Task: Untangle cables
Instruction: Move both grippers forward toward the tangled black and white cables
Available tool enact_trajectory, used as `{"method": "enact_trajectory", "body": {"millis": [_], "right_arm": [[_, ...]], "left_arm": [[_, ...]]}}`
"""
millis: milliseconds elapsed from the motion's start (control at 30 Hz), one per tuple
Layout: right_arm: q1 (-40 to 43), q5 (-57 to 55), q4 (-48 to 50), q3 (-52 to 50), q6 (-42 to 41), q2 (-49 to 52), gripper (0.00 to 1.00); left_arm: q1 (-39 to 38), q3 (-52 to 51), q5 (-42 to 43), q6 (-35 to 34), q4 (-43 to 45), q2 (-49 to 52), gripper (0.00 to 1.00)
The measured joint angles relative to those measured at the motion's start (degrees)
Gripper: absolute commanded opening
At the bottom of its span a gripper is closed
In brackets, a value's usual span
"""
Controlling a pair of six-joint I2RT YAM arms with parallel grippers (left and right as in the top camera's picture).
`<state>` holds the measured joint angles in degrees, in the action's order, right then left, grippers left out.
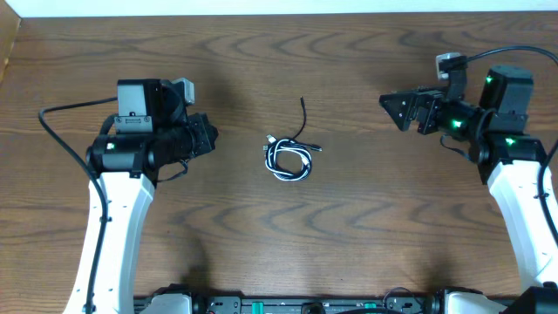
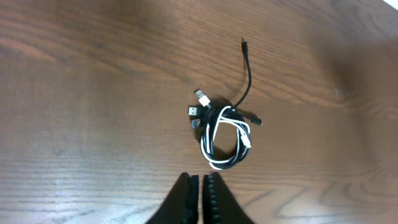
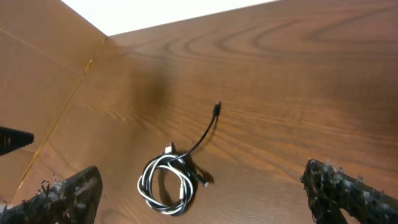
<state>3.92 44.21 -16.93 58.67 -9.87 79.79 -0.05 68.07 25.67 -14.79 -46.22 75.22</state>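
Black left claw [image 1: 211, 138] closed, right claw [image 1: 392, 111] spread, flanking cables [image 1: 289, 159].

Black and white cables [image 1: 289, 159] lie coiled on a brown wood-grain table [image 1: 349, 244].

You have one bundle of cables [image 1: 289, 159] on the one tabletop [image 1: 349, 227]. In this bundle you can count one white cable [image 2: 211, 134]. How many black cables [image 2: 247, 74] there are, I cannot tell. There are two grippers: the left gripper [image 1: 209, 137] on one side of the bundle and the right gripper [image 1: 394, 112] on the other side.
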Motion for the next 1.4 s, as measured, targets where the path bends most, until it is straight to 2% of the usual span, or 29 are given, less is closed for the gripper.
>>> {"method": "enact_trajectory", "body": {"millis": [100, 133, 233, 267, 600, 900, 1100, 1400], "right_arm": [[-0.04, 0.04, 0.02, 0.00, -0.02, 0.13, 0.97], [-0.02, 0.04, 0.13, 0.00, -0.02, 0.13, 0.80], [-0.35, 0.02, 0.50, 0.02, -0.37, 0.13, 0.08], [-0.55, -0.02, 0.48, 0.02, -0.37, 0.13, 0.01], [-7.45, -2.49, 0.42, 0.02, -0.59, 0.39, 0.01], [-16.26, -8.44, 0.44, 0.02, -0.87, 4.61, 0.01], [-20.26, -13.00, 0.50, 0.02, -6.29, 11.39, 0.01], [-21.44, -13.97, 1.81, 0.02, -11.50, 19.10, 0.01]], "left_arm": [[-0.33, -0.02, 0.09, -2.45, -1.16, 1.77, 0.07], [-0.59, -0.02, 0.11, -3.08, -1.46, 2.45, 0.07], [-2.34, -0.04, 0.13, -4.11, -1.73, 4.74, 0.07], [-3.02, -0.07, 0.17, -4.39, -1.73, 5.38, 0.07], [-9.05, -0.11, 0.17, -4.94, -1.73, 13.18, 0.08], [-9.88, -0.13, 0.20, -4.98, -1.55, 15.28, 0.07], [-9.92, -0.13, 0.17, -7.32, -1.51, 15.28, 0.08], [-9.92, -0.13, 0.17, -8.57, -1.07, 15.28, 0.07]]}}
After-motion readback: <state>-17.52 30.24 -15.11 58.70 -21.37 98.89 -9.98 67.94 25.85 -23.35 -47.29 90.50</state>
